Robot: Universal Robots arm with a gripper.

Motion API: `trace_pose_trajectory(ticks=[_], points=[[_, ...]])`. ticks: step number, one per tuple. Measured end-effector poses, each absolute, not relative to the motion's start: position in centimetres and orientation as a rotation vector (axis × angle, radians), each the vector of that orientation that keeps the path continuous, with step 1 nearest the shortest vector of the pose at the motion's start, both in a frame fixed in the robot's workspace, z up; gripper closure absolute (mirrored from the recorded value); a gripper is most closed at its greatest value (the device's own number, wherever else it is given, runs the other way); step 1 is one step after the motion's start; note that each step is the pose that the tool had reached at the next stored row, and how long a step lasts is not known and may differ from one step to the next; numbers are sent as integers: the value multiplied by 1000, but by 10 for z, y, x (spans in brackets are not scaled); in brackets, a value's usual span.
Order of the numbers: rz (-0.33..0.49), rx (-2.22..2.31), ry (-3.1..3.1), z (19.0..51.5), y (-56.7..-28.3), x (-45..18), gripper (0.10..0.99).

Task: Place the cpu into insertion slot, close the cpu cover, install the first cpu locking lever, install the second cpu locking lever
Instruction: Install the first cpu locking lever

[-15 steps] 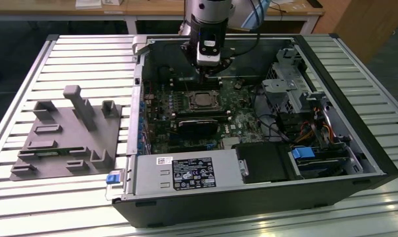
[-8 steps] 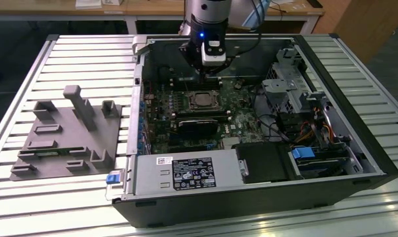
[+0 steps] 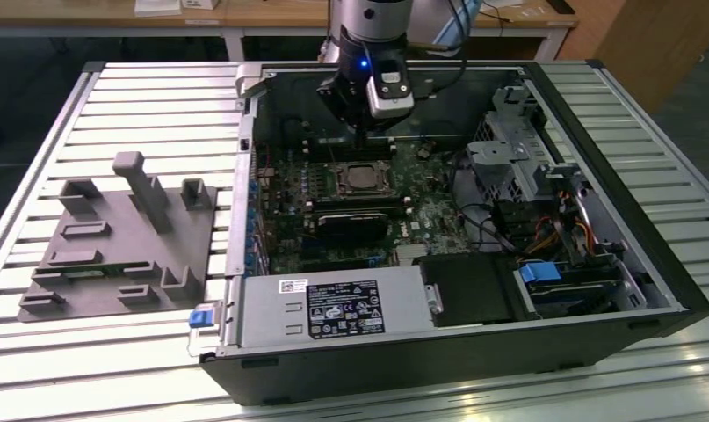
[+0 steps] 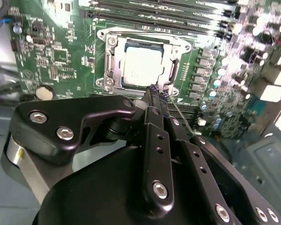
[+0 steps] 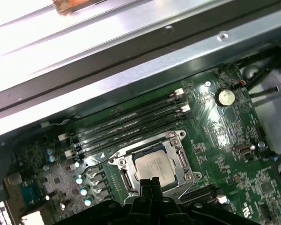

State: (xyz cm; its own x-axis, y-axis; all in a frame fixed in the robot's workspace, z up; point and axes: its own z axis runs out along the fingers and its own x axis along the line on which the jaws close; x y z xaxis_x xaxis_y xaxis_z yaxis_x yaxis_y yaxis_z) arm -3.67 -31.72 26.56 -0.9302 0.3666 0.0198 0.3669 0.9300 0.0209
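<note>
Green motherboard [image 4: 61, 56], cpu [image 4: 143, 65] flat under cpu cover [image 4: 113, 63]

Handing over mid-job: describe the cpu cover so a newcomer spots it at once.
Inside the open computer case, look near the middle of the green motherboard, right at the gripper. The cpu cover is the thin silvery frame lying flat around the cpu. Unlike the black memory slots alongside, it is shiny metal with a cut-out centre.
</note>
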Motion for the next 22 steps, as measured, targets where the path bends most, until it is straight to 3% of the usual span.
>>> trace_pose_trajectory(ticks=[22], points=[[-34,-134,-3121,263,-317,-43,973]])
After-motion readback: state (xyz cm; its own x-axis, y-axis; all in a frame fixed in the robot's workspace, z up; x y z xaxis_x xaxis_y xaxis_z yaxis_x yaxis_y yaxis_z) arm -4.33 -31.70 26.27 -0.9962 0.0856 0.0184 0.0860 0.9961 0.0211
